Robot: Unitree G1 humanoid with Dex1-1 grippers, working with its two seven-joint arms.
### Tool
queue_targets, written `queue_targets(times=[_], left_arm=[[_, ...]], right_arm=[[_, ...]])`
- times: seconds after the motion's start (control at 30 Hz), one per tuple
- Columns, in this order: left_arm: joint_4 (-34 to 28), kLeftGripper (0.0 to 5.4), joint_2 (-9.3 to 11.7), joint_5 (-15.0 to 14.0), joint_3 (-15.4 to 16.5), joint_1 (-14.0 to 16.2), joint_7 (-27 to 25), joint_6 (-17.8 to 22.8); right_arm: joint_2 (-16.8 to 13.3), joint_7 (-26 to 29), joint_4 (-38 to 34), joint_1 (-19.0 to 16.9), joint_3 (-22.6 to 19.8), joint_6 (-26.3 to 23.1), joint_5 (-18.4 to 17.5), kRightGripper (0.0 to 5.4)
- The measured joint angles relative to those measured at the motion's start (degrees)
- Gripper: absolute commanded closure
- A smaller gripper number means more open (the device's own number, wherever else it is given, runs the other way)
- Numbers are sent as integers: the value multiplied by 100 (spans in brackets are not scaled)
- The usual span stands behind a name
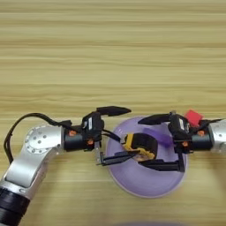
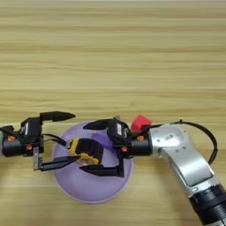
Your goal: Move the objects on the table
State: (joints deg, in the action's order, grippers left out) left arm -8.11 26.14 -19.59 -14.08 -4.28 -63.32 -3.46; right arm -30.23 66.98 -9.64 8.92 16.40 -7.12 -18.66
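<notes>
— Where was the tape measure [image 1: 140,145]?

— Between my two claws, lying on the lilac plate [image 1: 145,185] near the table's [image 1: 110,48] front edge. My left claw [image 1: 115,134] was spread wide, its lower finger reaching over the tape's front edge; my right claw [image 1: 160,142] gaped too, gripping nothing.

— And the red cube [image 1: 193,117]?

— Just behind my right claw, off the plate.

Plate [image 1: 145,185]: lilac
Tape measure [image 1: 140,145]: yellow and black
Cube [image 2: 140,122]: red (at plate's 2 o'clock)
Table [image 1: 113,53]: pale tan wood-grain
</notes>
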Motion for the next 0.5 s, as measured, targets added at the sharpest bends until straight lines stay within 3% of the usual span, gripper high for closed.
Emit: queue_targets(times=[0.3, 0.5], left_arm=[[-118, 0, -53, -122, 156, -1, 138, 42], [-24, 0, -373, -204, 474, -150, 611, 35]], right_arm=[[70, -351, -134, 167, -623, 15, -354, 3], [329, -967, -201, 246, -1263, 129, -655, 3]])
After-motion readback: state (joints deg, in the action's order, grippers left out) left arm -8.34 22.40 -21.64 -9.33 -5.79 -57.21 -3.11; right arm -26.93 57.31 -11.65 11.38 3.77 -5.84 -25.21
